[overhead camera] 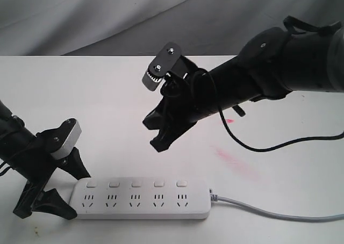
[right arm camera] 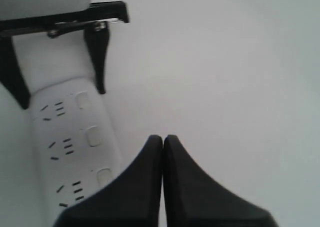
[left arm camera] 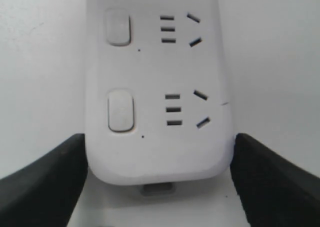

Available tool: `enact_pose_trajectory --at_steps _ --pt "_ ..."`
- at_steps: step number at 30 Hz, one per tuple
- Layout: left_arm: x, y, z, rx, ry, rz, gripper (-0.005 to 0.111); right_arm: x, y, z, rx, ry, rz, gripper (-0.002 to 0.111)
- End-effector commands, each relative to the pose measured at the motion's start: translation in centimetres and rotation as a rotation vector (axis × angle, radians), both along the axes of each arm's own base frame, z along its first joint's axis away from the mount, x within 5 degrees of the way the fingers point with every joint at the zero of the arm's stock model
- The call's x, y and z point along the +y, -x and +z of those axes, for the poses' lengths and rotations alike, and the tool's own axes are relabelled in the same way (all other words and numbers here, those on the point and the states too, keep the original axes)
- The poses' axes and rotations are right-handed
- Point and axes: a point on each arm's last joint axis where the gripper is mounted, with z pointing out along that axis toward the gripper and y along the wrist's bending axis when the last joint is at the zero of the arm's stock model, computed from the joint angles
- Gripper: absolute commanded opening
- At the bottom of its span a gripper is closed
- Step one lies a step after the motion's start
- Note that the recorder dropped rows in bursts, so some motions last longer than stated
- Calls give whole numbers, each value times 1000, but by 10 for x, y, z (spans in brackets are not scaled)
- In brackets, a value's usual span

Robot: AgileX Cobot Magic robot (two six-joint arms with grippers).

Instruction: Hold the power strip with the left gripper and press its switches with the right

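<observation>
Broadly, a white table (overhead camera: 107,104) fills the scene, with grey cloth (overhead camera: 107,18) behind it. The thick dark right arm (overhead camera: 290,61) reaches in from the right side, and a loose black cable (overhead camera: 258,147) sags from it onto the table. The slimmer left arm (overhead camera: 16,142) enters low at the left.

The power strip (overhead camera: 142,198) lies flat along the near edge of the table. Its grey cord (overhead camera: 269,212) trails off to the right.

The left gripper (overhead camera: 71,192) stands wide around the strip's cordless end, one finger pressed to each long edge, clasping it. The right gripper (overhead camera: 159,143) is closed tight and empty, hanging in the air well apart from the strip on its far side.

A faint pink smear (overhead camera: 231,160) marks the table between them. The five switches (overhead camera: 136,184) face up uncovered, the nearest finger just beside the first one.
</observation>
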Motion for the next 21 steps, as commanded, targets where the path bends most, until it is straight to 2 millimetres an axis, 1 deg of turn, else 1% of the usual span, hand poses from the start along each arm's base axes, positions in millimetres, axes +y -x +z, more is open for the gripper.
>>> enact_pose_trajectory --at_steps 1,4,7,10,12,13,15,19,20,21 --pt "-1 2 -1 1 -6 -19 62 15 1 -23 23 -98 162 0" --pt "-1 2 -1 1 -6 -19 62 20 -4 -30 -27 -160 175 0" --pt "-1 2 -1 1 -6 -19 62 22 -10 -26 -85 -208 132 0" --pt "-1 2 -1 -1 -7 -18 62 23 -16 -23 -67 -245 23 0" --pt "-1 2 -1 -1 -7 -18 62 22 -16 -23 -70 -240 17 2" --pt "-1 2 -1 -1 -7 -18 62 22 -16 -24 -73 -234 21 6" --pt "-1 2 -1 -1 -7 -18 62 22 -17 -24 -77 -226 17 17" --pt "-1 2 -1 -1 -7 -18 62 22 -16 -24 -76 -226 19 47" --pt "-1 2 -1 -1 -7 -18 62 23 -16 -24 -77 -226 22 52" --pt "-1 2 -1 -1 -7 -18 62 25 -14 -24 -76 -226 27 55"
